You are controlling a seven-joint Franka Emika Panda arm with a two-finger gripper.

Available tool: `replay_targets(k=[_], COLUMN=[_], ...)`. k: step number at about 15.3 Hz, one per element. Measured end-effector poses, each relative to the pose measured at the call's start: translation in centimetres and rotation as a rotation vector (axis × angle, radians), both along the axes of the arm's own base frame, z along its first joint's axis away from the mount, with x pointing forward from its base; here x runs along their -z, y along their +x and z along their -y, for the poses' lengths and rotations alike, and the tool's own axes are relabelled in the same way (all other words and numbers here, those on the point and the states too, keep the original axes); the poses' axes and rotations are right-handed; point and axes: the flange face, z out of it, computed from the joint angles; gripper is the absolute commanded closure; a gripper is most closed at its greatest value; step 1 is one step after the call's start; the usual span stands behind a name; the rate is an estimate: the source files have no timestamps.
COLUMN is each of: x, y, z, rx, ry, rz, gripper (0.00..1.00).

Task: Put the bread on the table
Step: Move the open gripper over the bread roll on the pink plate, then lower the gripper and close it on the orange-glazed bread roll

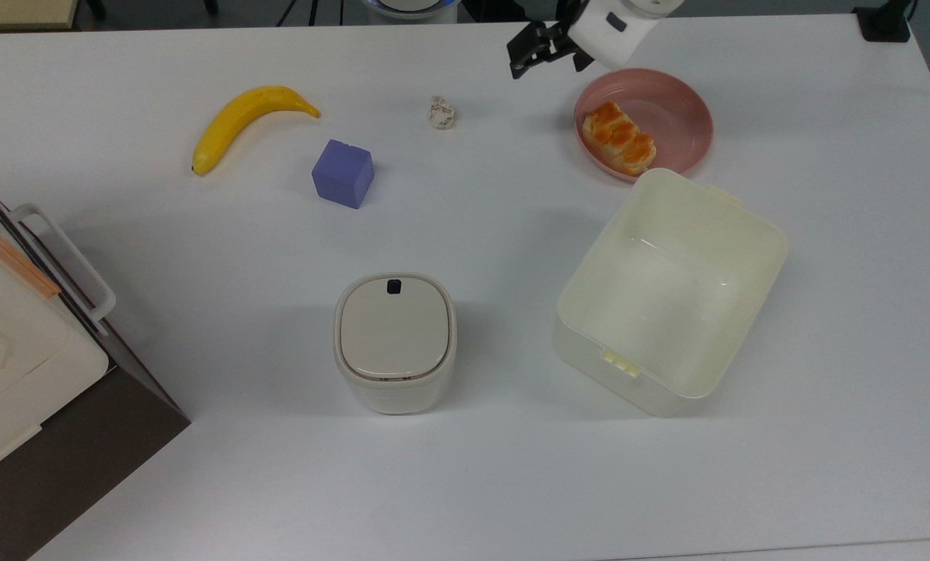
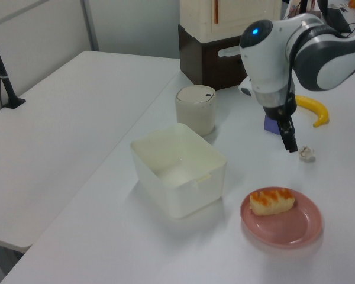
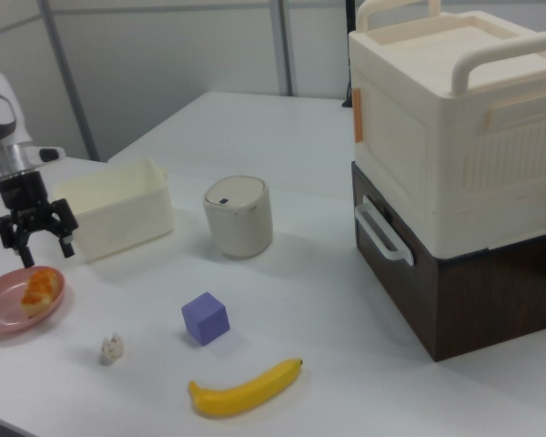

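The bread (image 1: 619,138) lies on a pink plate (image 1: 671,105) at the top view's upper right, just beside the cream bin (image 1: 753,226); the gripper (image 3: 35,236) hovers above and to one side, fingers spread, empty; bare table (image 1: 512,483) spreads below.

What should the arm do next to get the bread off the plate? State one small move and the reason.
Probably bring the gripper down over the bread: its jaws are open and empty, above and to one side of the pink plate, where the bread lies ungrasped.
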Motion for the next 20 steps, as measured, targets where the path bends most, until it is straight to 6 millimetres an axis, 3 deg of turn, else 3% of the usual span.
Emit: replay_targets(k=[4,8,16,20], x=[2.3,2.4,1.3,2.8], y=[-2.9,-5.6,-4.0,-3.6], z=[-4.1,-8.4,-11.6,-11.9], rx=[-0.084,-0.171,-0.253,-0.320], ry=[-0.024,-0.003,0.229,0.241], rz=[-0.039,-0.038,0.080,0.060], gripper=[0.00,0.00,0.00,0.01])
